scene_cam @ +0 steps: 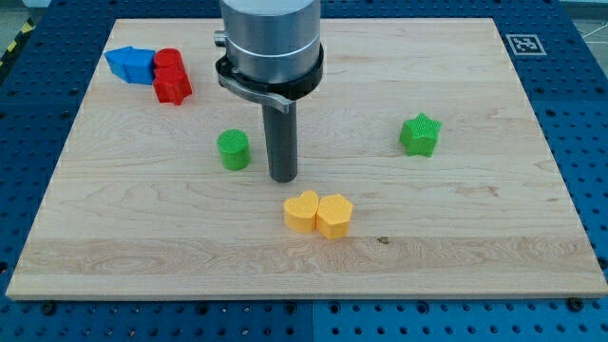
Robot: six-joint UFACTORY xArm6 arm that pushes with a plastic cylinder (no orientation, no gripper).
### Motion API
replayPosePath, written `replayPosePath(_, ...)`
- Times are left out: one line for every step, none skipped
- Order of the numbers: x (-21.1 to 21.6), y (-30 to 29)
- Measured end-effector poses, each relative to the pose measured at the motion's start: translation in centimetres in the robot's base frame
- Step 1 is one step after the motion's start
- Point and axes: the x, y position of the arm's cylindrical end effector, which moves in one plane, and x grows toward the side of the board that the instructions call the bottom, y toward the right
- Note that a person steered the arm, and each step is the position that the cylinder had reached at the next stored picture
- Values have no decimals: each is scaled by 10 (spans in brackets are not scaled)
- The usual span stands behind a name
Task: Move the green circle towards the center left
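Note:
The green circle [234, 149] is a short green cylinder standing on the wooden board [475, 247], left of the board's middle. My tip [283, 178] is the lower end of the dark rod and rests on the board just to the right of the green circle, a small gap apart from it. The rod hangs from the grey arm head at the view's top.
A blue block [130, 65] and a red block [172, 76] touch each other at the top left. A green star [420, 135] lies at the right. Two yellow blocks, a heart [302, 211] and a hexagon [334, 216], touch just below my tip.

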Motion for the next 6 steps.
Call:
replayPosePath(-4,0)
replayPosePath(-20,-13)
replayPosePath(-29,-30)
replayPosePath(-29,-46)
replayPosePath(-29,-65)
replayPosePath(-27,-85)
